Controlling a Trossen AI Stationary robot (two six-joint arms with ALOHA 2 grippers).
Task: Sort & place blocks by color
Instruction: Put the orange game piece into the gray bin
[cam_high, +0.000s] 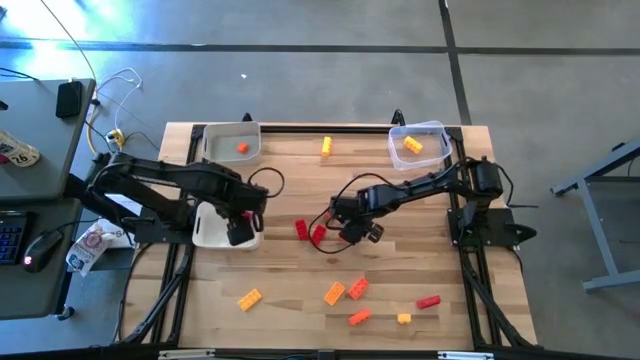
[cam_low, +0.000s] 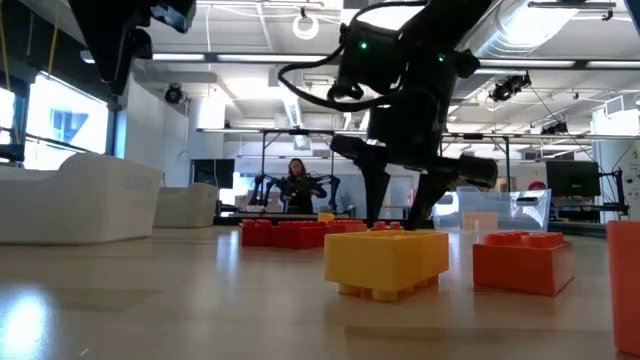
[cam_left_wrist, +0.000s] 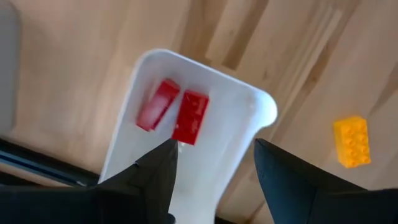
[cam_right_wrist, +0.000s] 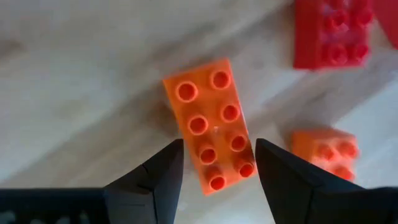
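Your right gripper (cam_right_wrist: 214, 165) is spread wide over the orange block (cam_right_wrist: 210, 124), so drop straight down and pinch its long sides; the left gripper (cam_left_wrist: 214, 165) gapes empty above the white tray (cam_left_wrist: 245, 115).

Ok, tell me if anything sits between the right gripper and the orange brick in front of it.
Nothing visible does. The right gripper is open, and the orange brick lies bare on the table just past its fingers. Another orange brick and a red brick lie off to the side.

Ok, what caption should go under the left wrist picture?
Left tool open above a white tray holding two red blocks, one yellow block outside.
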